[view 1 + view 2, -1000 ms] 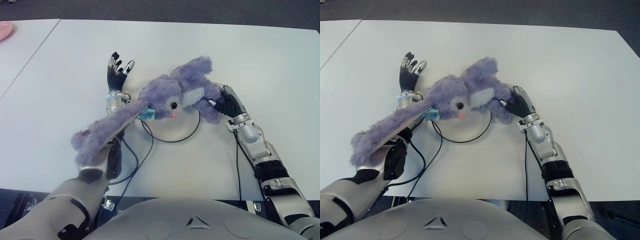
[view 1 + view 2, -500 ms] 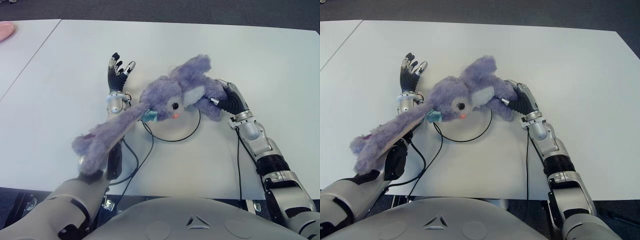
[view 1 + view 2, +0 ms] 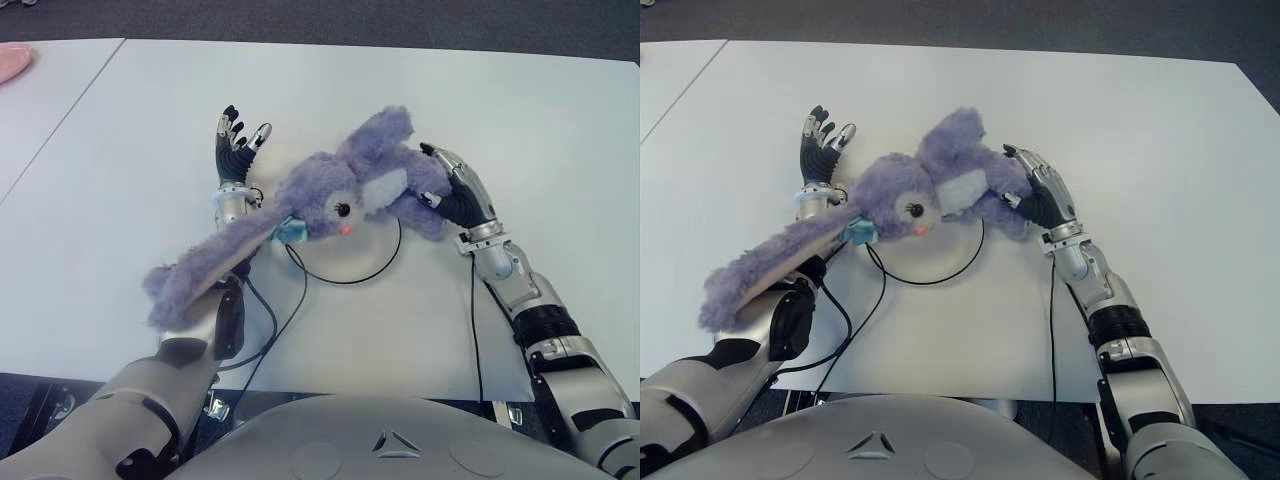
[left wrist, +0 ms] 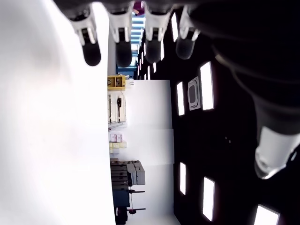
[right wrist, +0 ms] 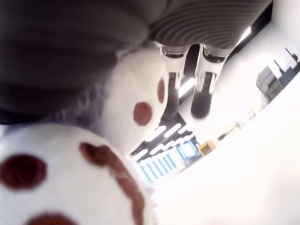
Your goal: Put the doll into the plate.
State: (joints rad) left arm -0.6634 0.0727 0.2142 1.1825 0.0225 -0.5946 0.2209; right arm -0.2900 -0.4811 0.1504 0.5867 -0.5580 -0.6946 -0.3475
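Purple doll (image 3: 345, 195): lying on the table, one long ear draped onto the left forearm
Right hand (image 3: 455, 187): at doll's far side, fingers straightened out, gripping nothing
Left hand (image 3: 234, 150): beside doll's head, fingers spread, empty
Table (image 3: 120, 200): plain white; dark floor behind

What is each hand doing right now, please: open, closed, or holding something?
Left hand: open, fingers spread, holding nothing.
Right hand: open, fingers extended against the fluffy purple plush rabbit doll, not gripping it.

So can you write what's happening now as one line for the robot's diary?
doll: lying on table | right hand: open, at doll's feet | left hand: open, idle, left of doll | table
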